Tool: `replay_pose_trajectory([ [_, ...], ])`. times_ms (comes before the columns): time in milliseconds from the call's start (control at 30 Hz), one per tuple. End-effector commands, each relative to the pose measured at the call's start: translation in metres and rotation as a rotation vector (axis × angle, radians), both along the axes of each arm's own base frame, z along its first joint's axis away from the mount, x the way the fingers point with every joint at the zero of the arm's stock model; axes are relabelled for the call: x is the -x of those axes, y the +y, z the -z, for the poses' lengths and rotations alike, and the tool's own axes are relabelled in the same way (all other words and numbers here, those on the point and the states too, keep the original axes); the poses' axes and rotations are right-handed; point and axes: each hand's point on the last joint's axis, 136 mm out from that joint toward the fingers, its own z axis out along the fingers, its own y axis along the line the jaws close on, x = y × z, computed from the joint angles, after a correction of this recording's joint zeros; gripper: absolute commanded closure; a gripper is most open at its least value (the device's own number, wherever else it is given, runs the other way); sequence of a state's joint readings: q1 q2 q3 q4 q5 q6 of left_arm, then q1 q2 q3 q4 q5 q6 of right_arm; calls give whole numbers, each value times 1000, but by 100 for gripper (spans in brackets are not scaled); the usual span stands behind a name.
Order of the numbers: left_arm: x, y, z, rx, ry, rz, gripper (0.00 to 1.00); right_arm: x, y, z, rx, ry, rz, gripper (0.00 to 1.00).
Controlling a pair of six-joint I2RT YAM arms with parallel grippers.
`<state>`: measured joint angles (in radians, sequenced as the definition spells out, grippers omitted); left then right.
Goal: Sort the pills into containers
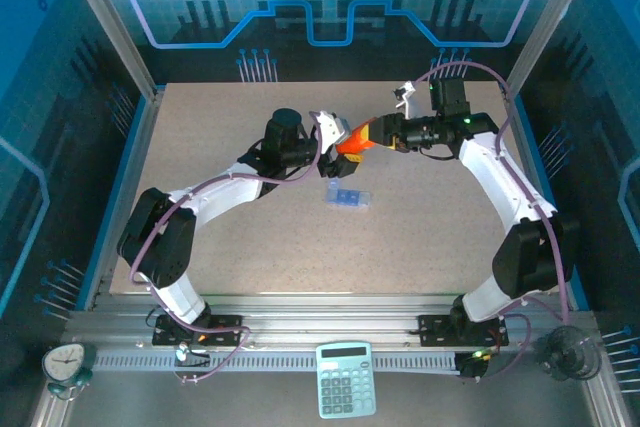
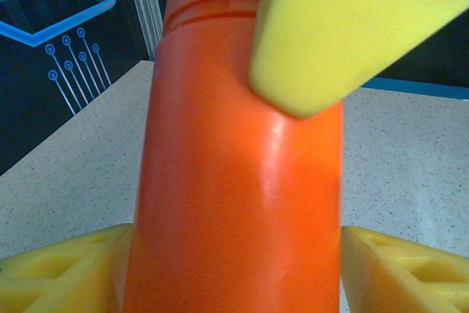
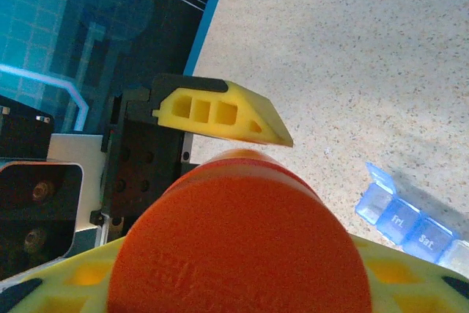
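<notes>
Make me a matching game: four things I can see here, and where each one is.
Things:
1. orange bottle
2. blue pill box
3. calculator
4. small clock

Places:
a. near-left corner, off the table
b. lifted above the table
c. near edge, in the middle
d. lying on the table

Pairs: 1-b, 2-d, 3-c, 4-a
</notes>
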<state>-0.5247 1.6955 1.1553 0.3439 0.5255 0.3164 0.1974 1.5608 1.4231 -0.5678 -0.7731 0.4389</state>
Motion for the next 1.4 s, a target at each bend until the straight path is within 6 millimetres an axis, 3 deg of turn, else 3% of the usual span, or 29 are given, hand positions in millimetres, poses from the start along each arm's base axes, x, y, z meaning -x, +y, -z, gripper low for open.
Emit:
replay_pose_trajectory([
  [0,3,-8,-9,24,-24,46,33,2,10,-4,-58,5,-33,62],
  [533,4,-11,-10,43,11,64,68,-1,12,6,-58,29,-29,60],
  [800,4,-9,-20,51,21,45,91,-10,7,3,-46,14,32,49],
  [1033,9,-4,-34,76,24,33,100,-18,5,-1,-58,-13,86,39],
  [1167,10,-4,-39,89,34,28,100,-22,4,-2,-73,-21,107,34],
  [1367,10,1,-33,72,39,-2,100,-28,-16,-8,4,-58,217,23],
])
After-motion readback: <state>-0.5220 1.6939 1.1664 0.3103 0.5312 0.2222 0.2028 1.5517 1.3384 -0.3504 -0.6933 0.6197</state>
